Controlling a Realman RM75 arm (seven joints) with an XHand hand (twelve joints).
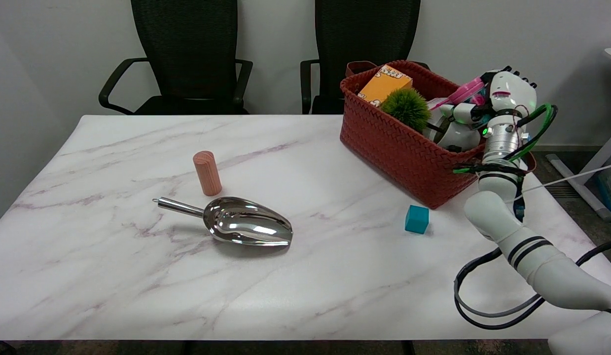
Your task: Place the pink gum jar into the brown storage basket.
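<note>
Right hand [475, 106] grips the pink gum jar [464, 92] over the brown storage basket [399, 148]; lower it before the fingers release.

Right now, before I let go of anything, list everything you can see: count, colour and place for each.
pink gum jar: one, pink lid, held tilted over the basket's right end
brown woven storage basket: one, reddish brown, table's far right
orange cardboard box: one, orange, leaning inside the basket's far left corner
green fuzzy ball: one, green, inside the basket
wooden cylinder: one, light wood, upright, left of centre
shiny metal scoop: one, silver, lying just in front of the cylinder
teal cube: one, teal, on the table before the basket
white marble table: one
black office chairs: two, behind the table
right hand: one, white and black, above the basket, holding the jar
</note>
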